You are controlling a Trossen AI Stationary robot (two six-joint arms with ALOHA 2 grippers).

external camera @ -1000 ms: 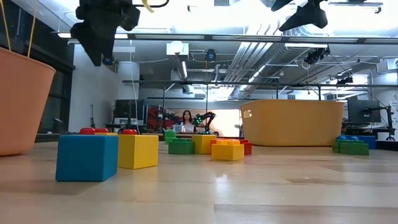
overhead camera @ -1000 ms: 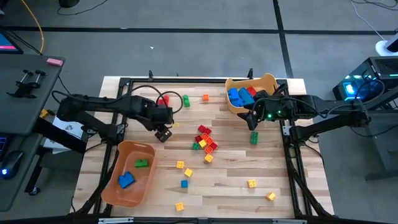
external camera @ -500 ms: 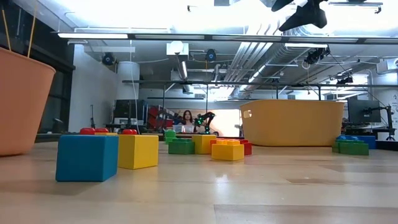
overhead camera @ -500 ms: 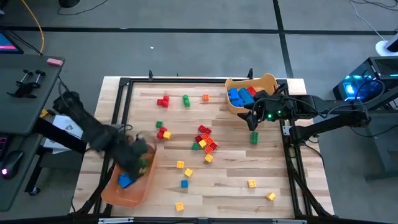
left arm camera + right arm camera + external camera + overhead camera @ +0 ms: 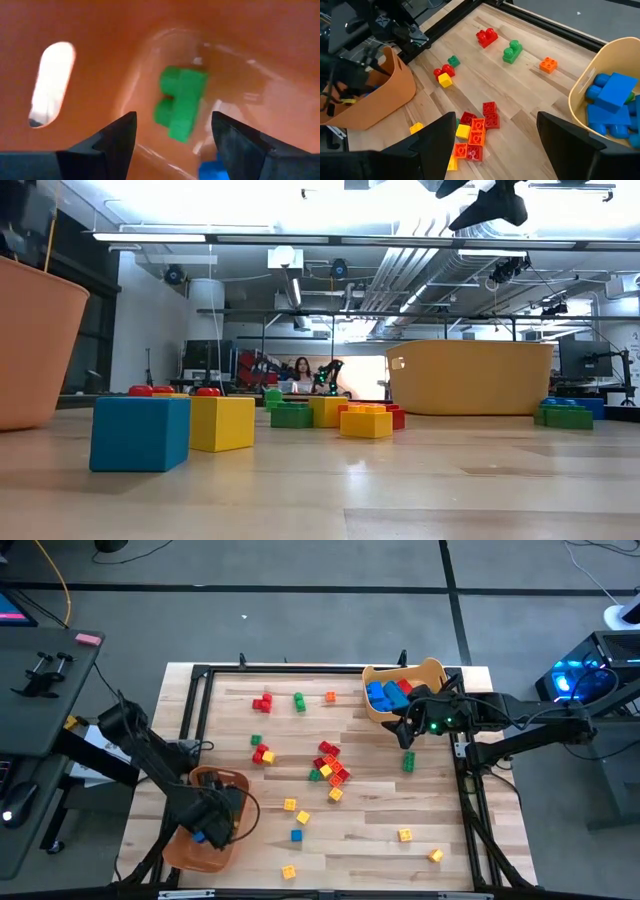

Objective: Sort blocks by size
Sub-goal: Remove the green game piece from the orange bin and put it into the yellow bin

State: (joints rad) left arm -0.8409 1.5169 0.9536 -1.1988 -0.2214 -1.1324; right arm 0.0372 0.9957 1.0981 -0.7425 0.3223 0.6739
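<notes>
**A:** where are the blocks sitting rn?

**B:** Spread all over. A red/orange/yellow cluster [image 5: 330,766] mid-table, a red pair [image 5: 262,703], a green one [image 5: 299,701] and a small orange one [image 5: 330,696] along the far side. Little yellow and blue cubes [image 5: 296,835] lie loose toward the near edge.

**A:** any binned?

**B:** Yep. Big blue oblongs [image 5: 381,695] are piled with a red one in the tan bin, and a green studded brick [image 5: 180,101] lies flat on the orange bin's floor, a blue one [image 5: 216,169] just beside it. One green oblong [image 5: 408,761] lies on the table near the tan bin.
</notes>
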